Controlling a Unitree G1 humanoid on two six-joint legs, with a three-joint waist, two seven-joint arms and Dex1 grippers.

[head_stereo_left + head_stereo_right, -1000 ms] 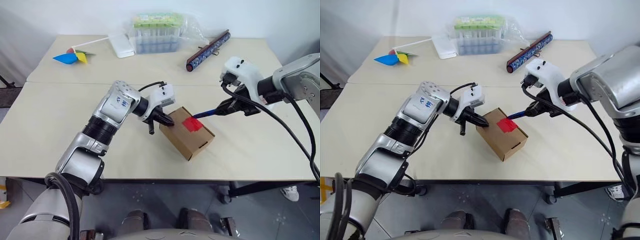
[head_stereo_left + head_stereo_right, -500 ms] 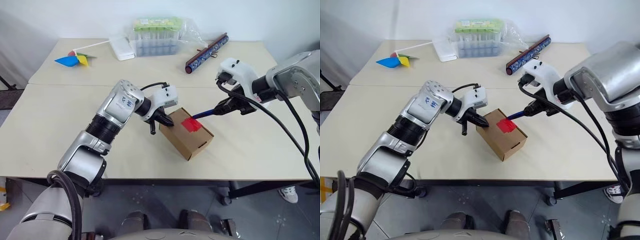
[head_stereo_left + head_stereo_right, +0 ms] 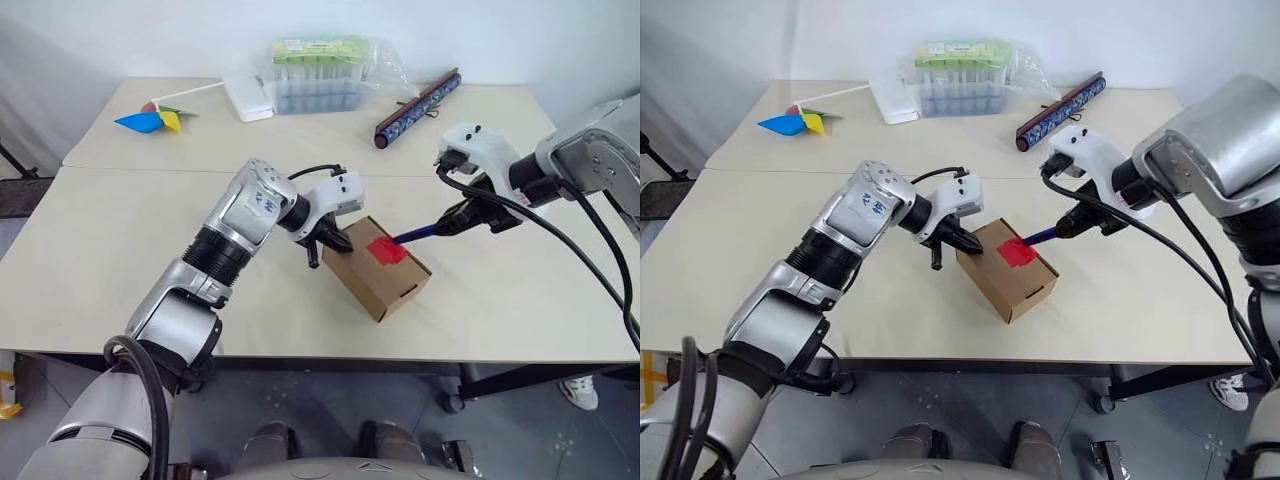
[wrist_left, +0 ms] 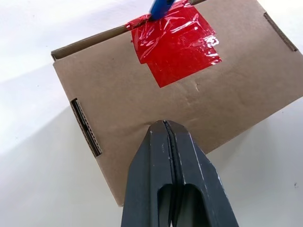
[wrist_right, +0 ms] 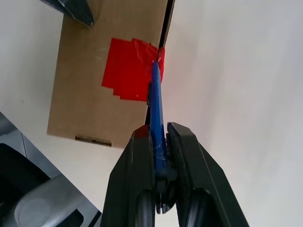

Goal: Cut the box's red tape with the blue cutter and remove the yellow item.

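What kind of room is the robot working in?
Probably a lab or test room. Plain pale tables stand against a bare white wall, holding practice props: a taped cardboard box, a pinwheel, a clear case of tubes.

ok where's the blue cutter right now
The blue cutter is clamped in the right pincer, on the robot's right of the box, with its tip at the edge of the red tape on the box's top.

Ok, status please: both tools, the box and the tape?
Left tool shut, tips pressing on the box. Right tool shut on the blue cutter, tip at the red tape by the seam edge. Box closed. Nothing in the way.
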